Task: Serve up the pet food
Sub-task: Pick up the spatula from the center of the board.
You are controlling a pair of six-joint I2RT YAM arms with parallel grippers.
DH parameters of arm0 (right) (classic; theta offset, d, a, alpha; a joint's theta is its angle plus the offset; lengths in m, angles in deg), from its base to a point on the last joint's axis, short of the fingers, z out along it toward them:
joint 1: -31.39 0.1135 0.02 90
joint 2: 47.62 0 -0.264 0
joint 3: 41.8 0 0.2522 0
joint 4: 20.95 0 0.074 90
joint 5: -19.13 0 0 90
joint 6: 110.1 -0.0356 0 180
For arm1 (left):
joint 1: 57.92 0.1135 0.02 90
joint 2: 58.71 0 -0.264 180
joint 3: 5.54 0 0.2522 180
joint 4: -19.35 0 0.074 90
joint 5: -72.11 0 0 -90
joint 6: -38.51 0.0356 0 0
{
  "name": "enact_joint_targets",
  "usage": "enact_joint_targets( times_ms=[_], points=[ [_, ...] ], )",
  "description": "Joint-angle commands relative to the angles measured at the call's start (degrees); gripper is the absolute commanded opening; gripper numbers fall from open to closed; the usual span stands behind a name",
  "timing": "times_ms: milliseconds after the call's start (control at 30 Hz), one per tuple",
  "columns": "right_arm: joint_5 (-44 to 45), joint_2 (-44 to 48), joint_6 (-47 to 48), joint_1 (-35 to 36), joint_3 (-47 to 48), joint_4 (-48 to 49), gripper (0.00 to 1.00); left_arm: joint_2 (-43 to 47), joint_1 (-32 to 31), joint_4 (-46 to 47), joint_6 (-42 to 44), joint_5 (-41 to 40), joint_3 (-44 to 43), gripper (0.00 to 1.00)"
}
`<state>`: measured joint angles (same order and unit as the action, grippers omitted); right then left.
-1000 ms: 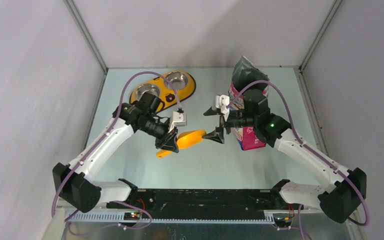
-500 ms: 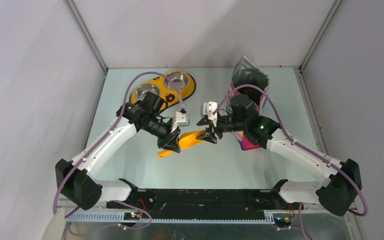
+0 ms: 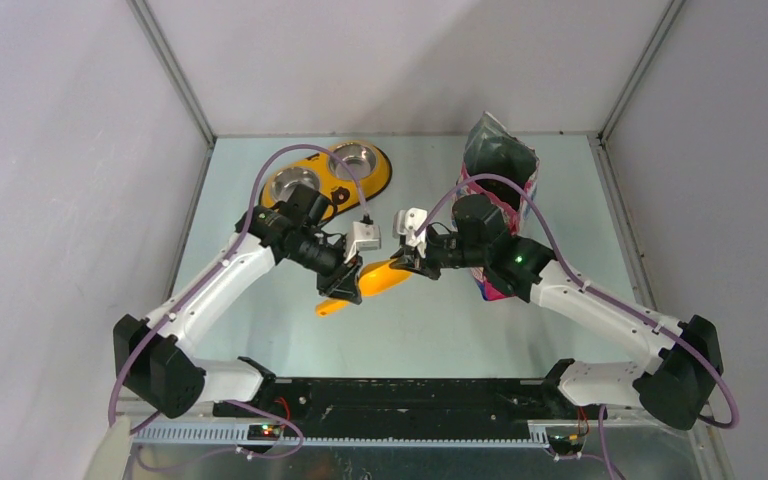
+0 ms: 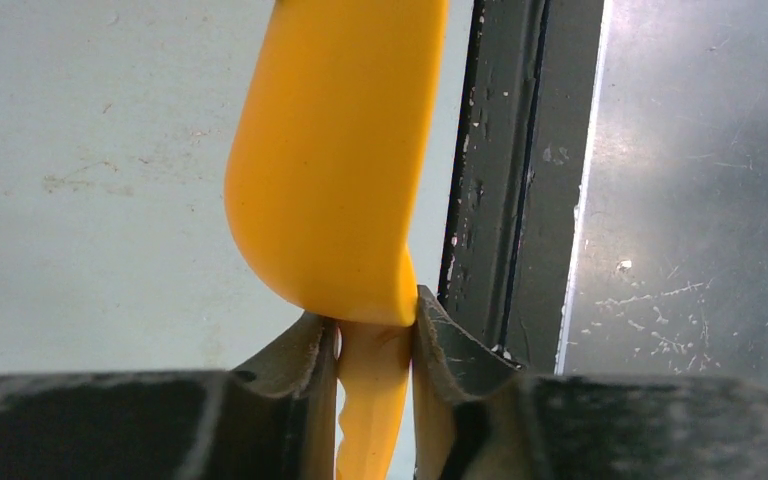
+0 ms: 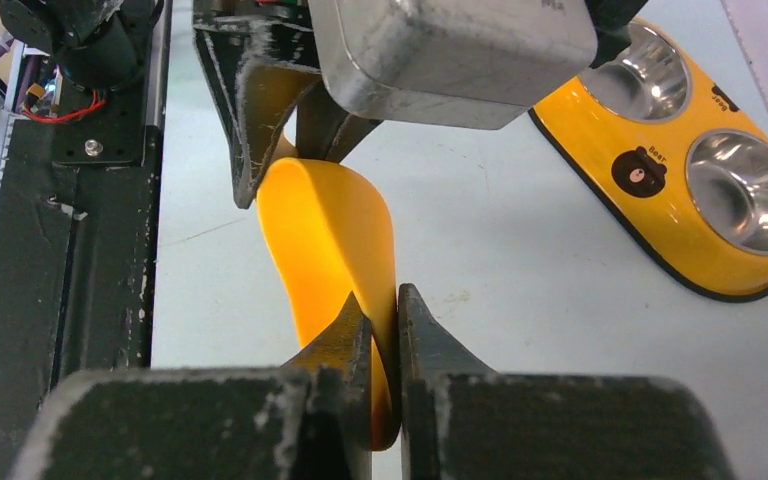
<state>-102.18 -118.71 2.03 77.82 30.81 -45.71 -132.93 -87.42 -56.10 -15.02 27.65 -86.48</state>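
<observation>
The orange scoop (image 3: 380, 278) hangs above the table's middle, held at both ends. My left gripper (image 3: 338, 283) is shut on its handle; in the left wrist view the handle sits pinched between the fingers (image 4: 375, 340) under the scoop's bowl (image 4: 335, 170). My right gripper (image 3: 407, 265) is shut on the thin rim of the bowl (image 5: 325, 230), one finger inside and one outside (image 5: 384, 320). The pet food pouch (image 3: 505, 160) stands open at the back right, partly behind the right arm. No kibble shows.
The yellow double feeder (image 3: 328, 180) with two steel bowls lies at the back left, and it also shows in the right wrist view (image 5: 700, 190). The black base rail (image 3: 410, 395) runs along the near edge. Grey walls close in the table.
My right gripper was already open at the scoop's bowl and has now shut on its rim. The left gripper has kept its hold on the handle, barely moving.
</observation>
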Motion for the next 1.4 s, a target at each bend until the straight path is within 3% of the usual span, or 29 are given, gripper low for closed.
enact_joint_targets(
  times_ms=[0,67,100,167,233,333,433,500,533,633,800,1033,1133,1367],
  points=[
    [3.3,1.0,0.0,-0.3,0.4,2.1,0.00,0.8,-0.5,0.4,1.2,1.5,-0.3,0.33],
    [3.7,1.2,0.0,-0.4,0.5,2.0,0.00,1.3,-0.5,0.6,1.2,1.1,-0.2,0.54],
    [3.7,1.3,0.0,-0.5,0.5,2.0,0.00,1.8,-0.5,0.8,1.1,0.5,-0.2,0.71],
    [3.7,1.6,-0.5,-0.9,0.5,2.1,0.00,2.9,-0.5,1.3,0.8,-1.4,-0.4,0.94],
    [3.6,2.1,-1.3,-1.6,0.5,2.3,0.00,4.9,-0.2,2.4,0.4,-4.6,-0.6,0.99],
    [3.5,2.6,-4.0,-3.7,0.7,2.5,0.00,8.7,1.5,5.6,-0.6,-9.5,-1.8,1.00],
    [1.4,1.8,-7.0,-7.2,4.0,-0.3,0.00,16.6,9.6,13.2,-3.6,-11.4,-1.8,1.00],
    [-0.8,0.6,-10.0,-10.0,7.0,-3.0,0.00,23.2,15.7,24.8,-12.9,-13.1,1.0,1.00],
    [-1.7,-0.2,-12.0,-10.9,9.0,-4.9,0.00,26.6,17.9,32.4,-15.5,-17.8,3.0,1.00],
    [-6.1,-1.3,-17.1,-15.5,11.4,-5.9,0.00,24.7,19.3,33.1,-22.7,-22.7,0.2,1.00],
    [-9.0,-0.6,-20.6,-19.3,11.6,-4.2,0.00,18.7,19.7,34.8,-33.6,-7.0,3.8,1.00],
    [-12.5,2.0,-29.8,-24.5,8.5,2.0,0.00,17.3,23.1,62.9,-55.9,15.9,17.5,1.00],
    [-13.6,2.4,-32.7,-26.3,7.3,4.3,0.00,14.6,22.7,71.3,-64.1,20.5,18.7,1.00],
    [-15.8,0.3,-35.6,-26.7,6.4,6.2,0.00,13.1,22.5,91.7,-78.0,21.9,24.9,1.00]
  ],
)
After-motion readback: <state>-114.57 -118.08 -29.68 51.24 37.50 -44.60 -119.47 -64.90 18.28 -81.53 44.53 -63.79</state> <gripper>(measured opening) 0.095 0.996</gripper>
